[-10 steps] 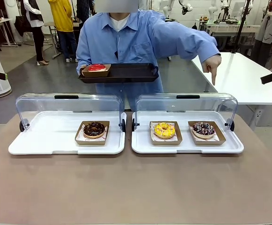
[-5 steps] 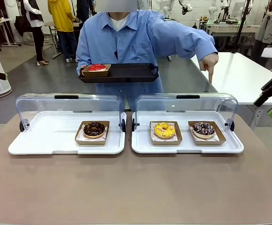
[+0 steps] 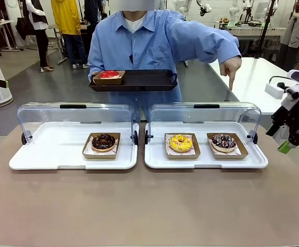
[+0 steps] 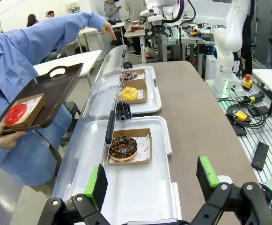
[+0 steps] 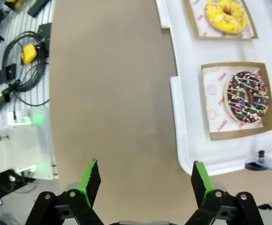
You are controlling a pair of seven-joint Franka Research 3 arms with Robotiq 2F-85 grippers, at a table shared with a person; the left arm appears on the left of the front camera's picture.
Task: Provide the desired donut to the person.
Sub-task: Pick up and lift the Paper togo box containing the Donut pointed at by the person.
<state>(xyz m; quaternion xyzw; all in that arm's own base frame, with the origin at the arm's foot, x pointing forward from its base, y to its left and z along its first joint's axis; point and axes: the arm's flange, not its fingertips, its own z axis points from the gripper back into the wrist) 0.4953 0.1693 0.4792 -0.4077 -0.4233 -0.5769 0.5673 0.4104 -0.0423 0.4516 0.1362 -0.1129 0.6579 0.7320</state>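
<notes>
Right gripper (image 5: 144,178) gapes wide and empty above matte tan table (image 5: 107,93), near round sprinkled chocolate donut (image 5: 247,97).

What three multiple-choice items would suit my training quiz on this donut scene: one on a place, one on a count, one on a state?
1. Where is the red donut?
A) on the black tray that the person holds
B) on the floor
C) on a chair

2. How many donuts lie in the right white tray?
A) one
B) two
C) three

3. How does the right tool stand?
A) open, holding nothing
B) shut on a donut
C) shut on a napkin

Key:
1 A: it sits in its box on the held tray.
2 B: a yellow donut and a dark sprinkled donut lie there.
3 A: its green pads are wide apart over the table.
</notes>
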